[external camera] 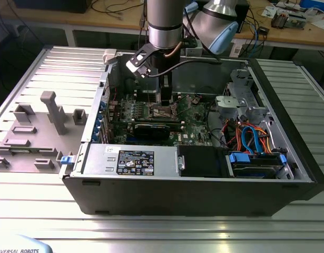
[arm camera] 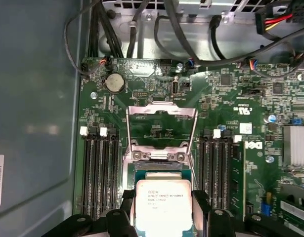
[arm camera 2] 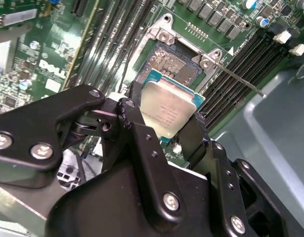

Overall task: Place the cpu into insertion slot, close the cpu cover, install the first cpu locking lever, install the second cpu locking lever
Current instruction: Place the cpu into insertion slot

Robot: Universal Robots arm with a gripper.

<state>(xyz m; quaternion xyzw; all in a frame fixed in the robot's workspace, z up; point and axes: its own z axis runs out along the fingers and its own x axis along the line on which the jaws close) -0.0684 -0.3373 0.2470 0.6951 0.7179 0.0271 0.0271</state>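
The cpu is clamped by its edges between the fingers of the gripper; it is held just over the insertion slot, part of whose pin bed is seen beyond it. The cpu cover is swung open past the slot, above the green motherboard; whether the chip touches the slot cannot be told

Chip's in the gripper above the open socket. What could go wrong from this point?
The gripper holds the cpu by its edges above the insertion slot, whose pin bed lies bare: a skewed or slipping drop could bend pins. The cpu cover stands open nearby; the gripper might clip it.
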